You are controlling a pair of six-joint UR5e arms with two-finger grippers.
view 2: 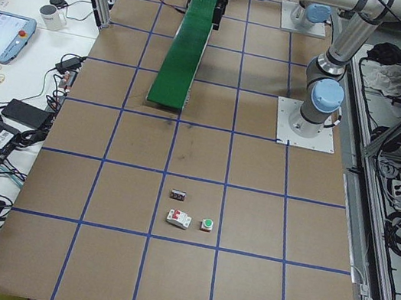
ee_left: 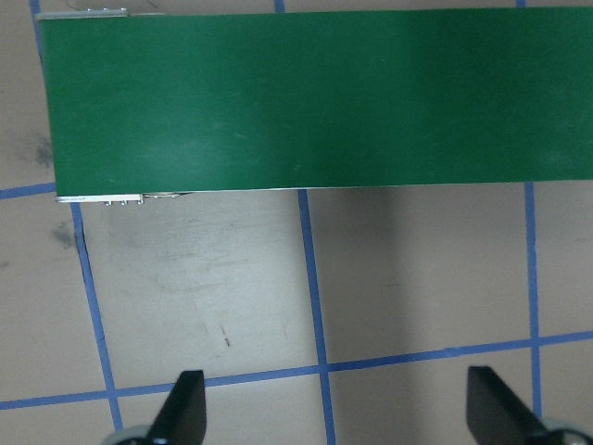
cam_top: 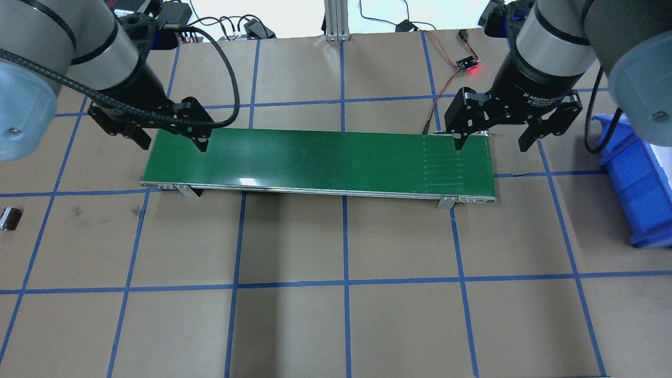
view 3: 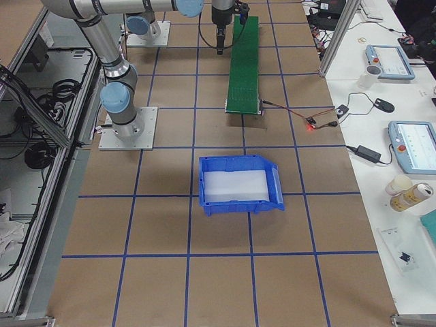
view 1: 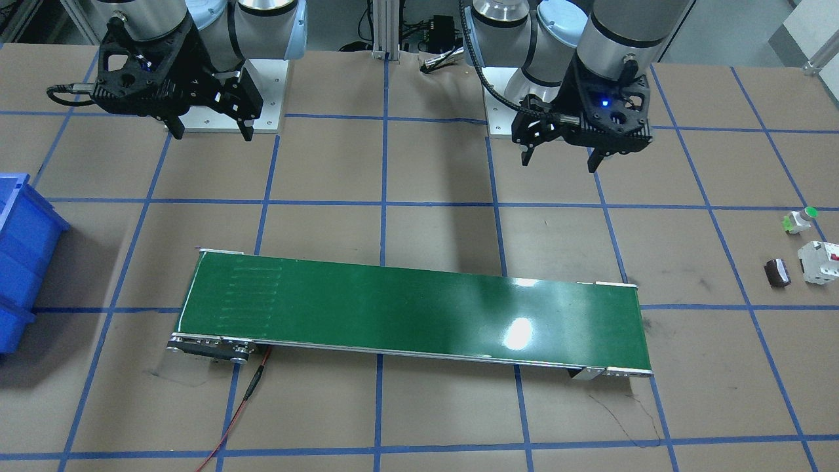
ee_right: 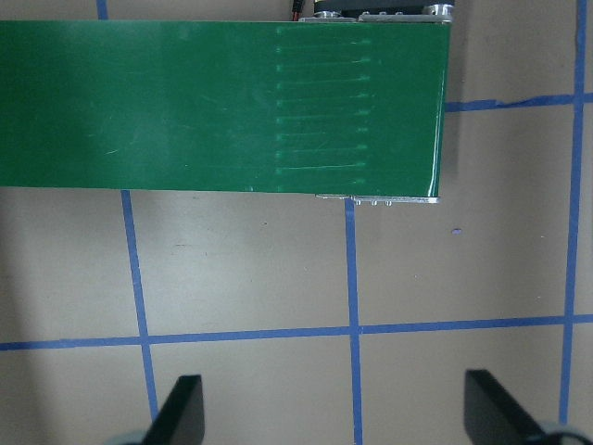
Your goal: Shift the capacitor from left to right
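Front view: capacitor (view 1: 777,273) on table (view 1: 419,196) at right edge, just beside white block (view 1: 819,262), green-capped button (view 1: 801,219) above it; left gripper (view 1: 560,157) upper right, wide open, empty, the nearer arm; right gripper (view 1: 212,131) upper left, same. Overhead: capacitor (cam_top: 10,218) at left edge, lower left of left gripper, clear of conveyor (cam_top: 315,157), nothing between; axis too small to tell. Wrist views: capacitor not in frame

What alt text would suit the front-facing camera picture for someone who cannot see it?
A long green conveyor belt lies on a brown table; the left gripper and right gripper hang open beyond it. At the view's right edge lie a small dark cylindrical capacitor, a white boxy block and a green-capped button.
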